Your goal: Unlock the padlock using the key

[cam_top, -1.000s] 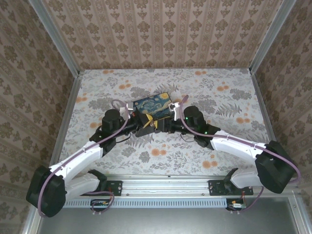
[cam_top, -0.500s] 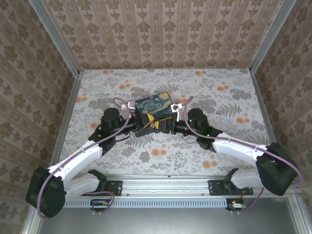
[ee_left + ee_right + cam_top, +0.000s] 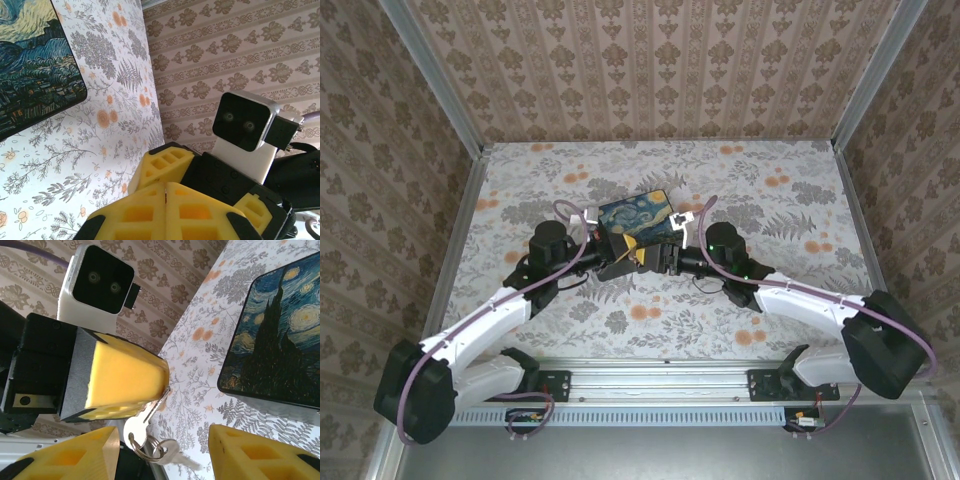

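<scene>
A silver key [image 3: 136, 426] sticks out of my left gripper [image 3: 161, 389], which is shut on its blade. The key's bow hangs below the yellow fingers, with a ring [image 3: 145, 447] and a second key [image 3: 175, 454] dangling from it. My right gripper [image 3: 164, 441] is open, its yellow fingers [image 3: 80, 457] standing wide on either side of the hanging keys without touching them. From above, the two grippers meet tip to tip, left gripper [image 3: 623, 260] against right gripper [image 3: 660, 258], just in front of the painted box. In the left wrist view the left gripper [image 3: 165, 189] has its pads pressed together. The padlock is out of view.
A flat box printed with a starry night painting [image 3: 638, 216] lies on the flowered table [image 3: 770, 190] right behind the grippers. Patterned walls close in the table on three sides. A metal rail [image 3: 660, 380] runs along the near edge by the arm bases.
The right gripper's jaws have spread wider, and its wrist has drawn back slightly to the right. The left gripper has kept its hold on the key and barely moved.
</scene>
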Action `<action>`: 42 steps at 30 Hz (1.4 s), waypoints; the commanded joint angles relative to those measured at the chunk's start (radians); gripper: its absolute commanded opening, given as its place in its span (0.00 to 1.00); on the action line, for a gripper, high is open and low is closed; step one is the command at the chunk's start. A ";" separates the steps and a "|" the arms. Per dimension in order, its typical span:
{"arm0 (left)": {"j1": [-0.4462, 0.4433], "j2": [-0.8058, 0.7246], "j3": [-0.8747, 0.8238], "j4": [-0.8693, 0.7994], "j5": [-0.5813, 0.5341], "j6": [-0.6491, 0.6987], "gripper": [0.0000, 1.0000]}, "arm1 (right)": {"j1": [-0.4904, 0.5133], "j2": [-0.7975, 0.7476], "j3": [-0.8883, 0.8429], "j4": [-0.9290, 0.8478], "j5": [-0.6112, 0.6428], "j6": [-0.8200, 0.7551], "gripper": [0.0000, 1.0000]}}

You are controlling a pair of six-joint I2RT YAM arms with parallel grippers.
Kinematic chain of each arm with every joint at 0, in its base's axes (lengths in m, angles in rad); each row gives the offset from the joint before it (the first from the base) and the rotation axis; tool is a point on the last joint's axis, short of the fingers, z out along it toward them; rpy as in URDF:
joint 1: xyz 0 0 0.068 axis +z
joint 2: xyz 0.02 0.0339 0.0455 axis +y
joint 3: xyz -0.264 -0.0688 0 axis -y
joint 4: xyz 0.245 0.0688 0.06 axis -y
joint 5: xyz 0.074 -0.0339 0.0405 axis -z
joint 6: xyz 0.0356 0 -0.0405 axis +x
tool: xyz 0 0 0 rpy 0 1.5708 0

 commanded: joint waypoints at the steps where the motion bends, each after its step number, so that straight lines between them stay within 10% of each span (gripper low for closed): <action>1: 0.001 0.005 0.043 0.035 0.009 0.014 0.00 | 0.016 0.036 0.017 0.079 -0.033 0.031 0.49; 17: 0.018 -0.011 0.025 0.035 -0.012 0.016 0.00 | 0.034 0.110 0.018 0.195 -0.075 0.091 0.04; 27: 0.034 -0.068 0.021 -0.058 -0.034 0.062 0.02 | 0.007 0.077 0.014 0.055 -0.069 -0.015 0.00; 42: 0.038 -0.055 0.107 -0.225 0.077 0.240 0.32 | -0.051 -0.004 0.081 -0.268 -0.209 -0.245 0.00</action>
